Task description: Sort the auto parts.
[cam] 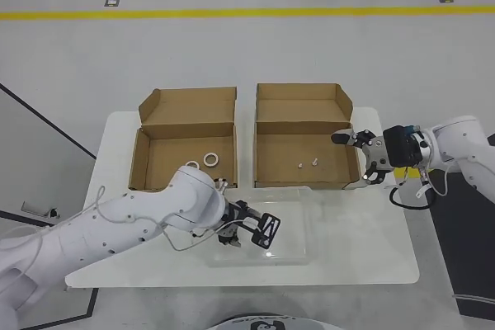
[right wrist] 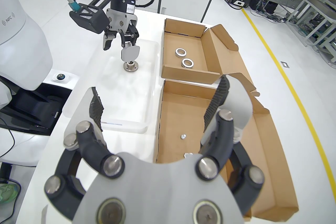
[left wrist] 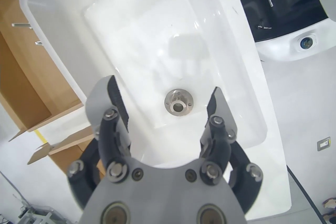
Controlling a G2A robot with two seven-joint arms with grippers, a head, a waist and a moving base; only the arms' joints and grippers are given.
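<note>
A flanged metal bushing [left wrist: 178,103] lies on the floor of a clear tray [left wrist: 147,25] at the table's front. My left gripper [left wrist: 164,88] hangs open just above it, one finger on each side and neither touching; from the right wrist view that gripper [right wrist: 119,47] stands over the bushing [right wrist: 130,66]. My right gripper [right wrist: 159,86] is open and holds nothing, at the right edge of the right cardboard box [cam: 280,173]. In the top view the left gripper [cam: 231,231] is over the tray [cam: 313,223] and the right gripper [cam: 359,157] is beside the box.
The left cardboard box [cam: 169,169] holds two metal rings [cam: 211,158] [right wrist: 180,52]. Two small bolts [cam: 300,165] [right wrist: 183,136] lie in the right box. Both boxes stand with their flaps open behind the tray. The table's edge runs just in front of the tray.
</note>
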